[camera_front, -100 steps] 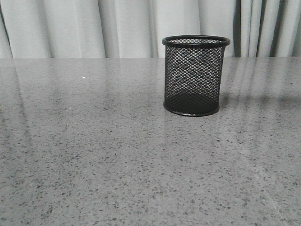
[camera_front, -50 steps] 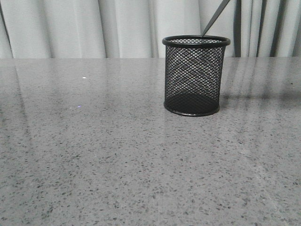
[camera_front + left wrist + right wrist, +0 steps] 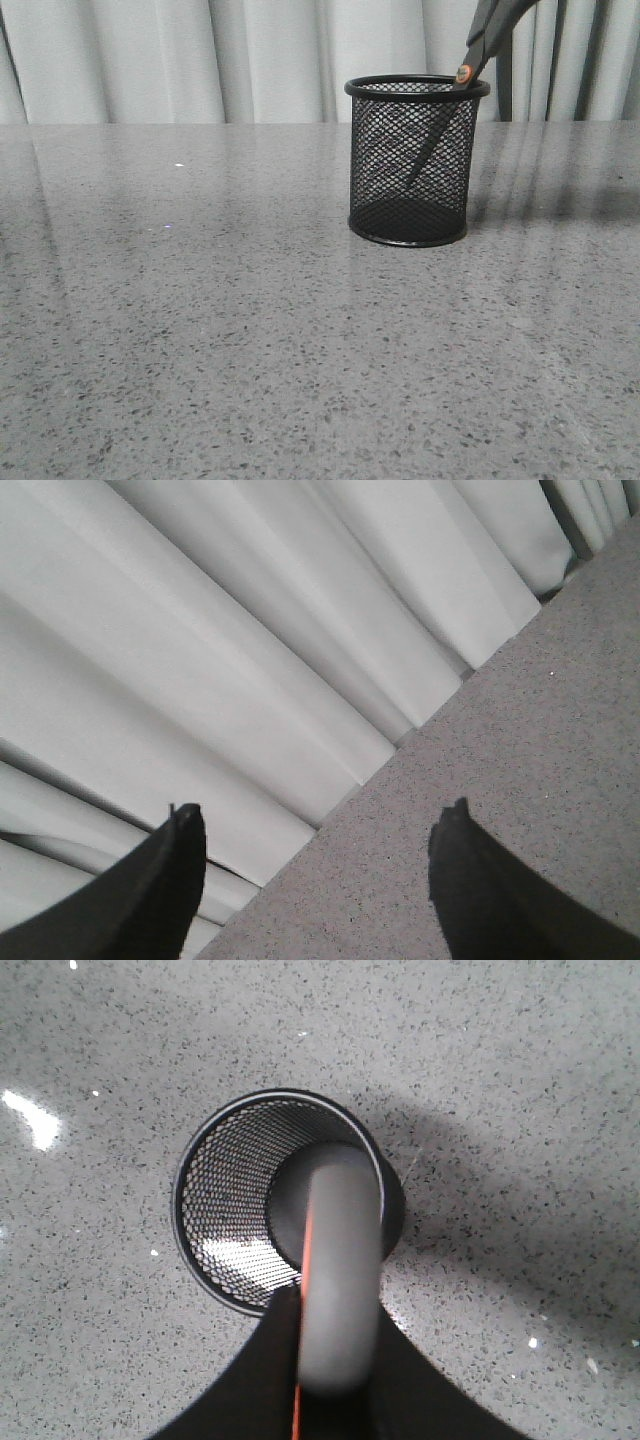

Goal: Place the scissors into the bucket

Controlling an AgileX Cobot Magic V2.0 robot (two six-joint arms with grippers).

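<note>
The black wire-mesh bucket (image 3: 410,160) stands upright on the grey table, right of centre. The scissors (image 3: 470,60) hang tilted from the top right, their dark blades inside the bucket and the orange pivot at its rim. In the right wrist view the grey handle with an orange line (image 3: 338,1280) is squeezed between the fingers of my right gripper (image 3: 335,1360), directly over the bucket's mouth (image 3: 230,1210). My right gripper is out of the front view. My left gripper (image 3: 315,820) is open and empty, facing the curtain and table edge.
White curtains (image 3: 200,60) hang behind the table's far edge. The speckled grey tabletop (image 3: 200,330) spreads around the bucket.
The scissors have come down from the top right: absent one second ago, tip at the rim half a second ago, blades now well inside the bucket.
</note>
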